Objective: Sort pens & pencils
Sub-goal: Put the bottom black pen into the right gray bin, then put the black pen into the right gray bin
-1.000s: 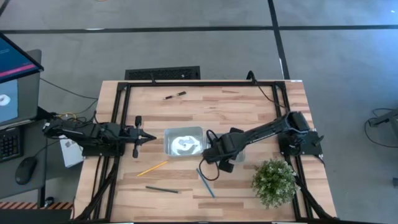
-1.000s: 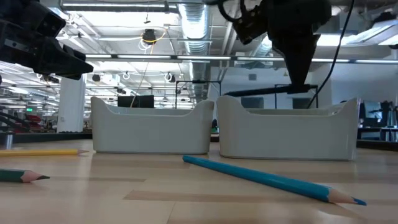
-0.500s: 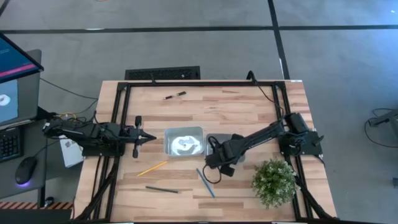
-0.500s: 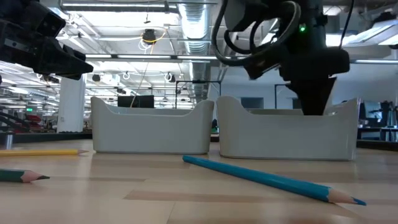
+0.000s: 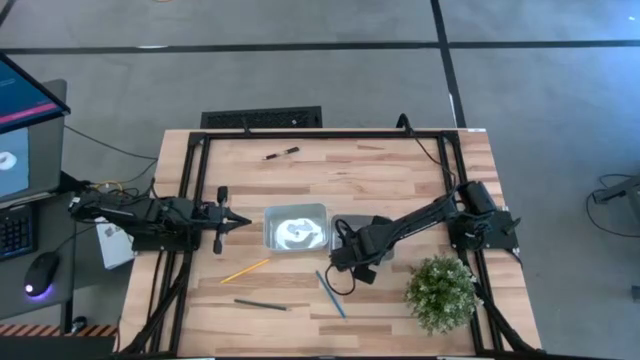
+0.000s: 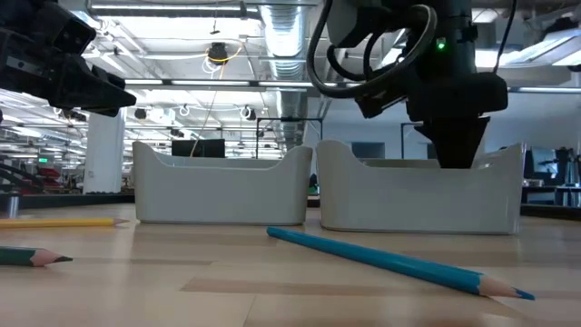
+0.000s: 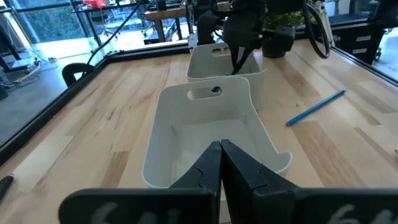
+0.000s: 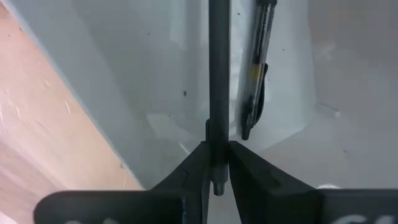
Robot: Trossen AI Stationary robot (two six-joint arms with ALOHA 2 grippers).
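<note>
My right gripper [image 5: 356, 258] reaches down into the right white bin [image 6: 418, 195] and is shut on a black pen [image 8: 218, 68]. A second black pen [image 8: 256, 68] lies on that bin's floor beside it. A third pen [image 5: 281, 154] lies near the table's far edge. The blue pencil [image 5: 331, 293], the yellow pencil [image 5: 245, 270] and the dark grey-green pencil [image 5: 260, 305] lie flat on the table at the near side. My left gripper [image 5: 238, 222] is shut and empty, left of the left white bin [image 5: 296, 228]. My right gripper pinches the black pen between its two fingers near one end [image 8: 217, 127], with a short stub [image 8: 216, 185] sticking out past them. The fingers come from above and lie across the pen. The pen is level inside the bin; I cannot tell whether it touches the floor.
The two white bins stand side by side at the table's middle. A potted green plant [image 5: 440, 290] stands at the near right corner, close to my right arm. A black frame [image 5: 320, 133] runs around the table.
My right gripper has gone down into the right bin with the pen, shifting a little toward the table's near edge. The pen was above the bin's rim a second ago and is now behind its wall. The gripper has kept still for the last half second.
</note>
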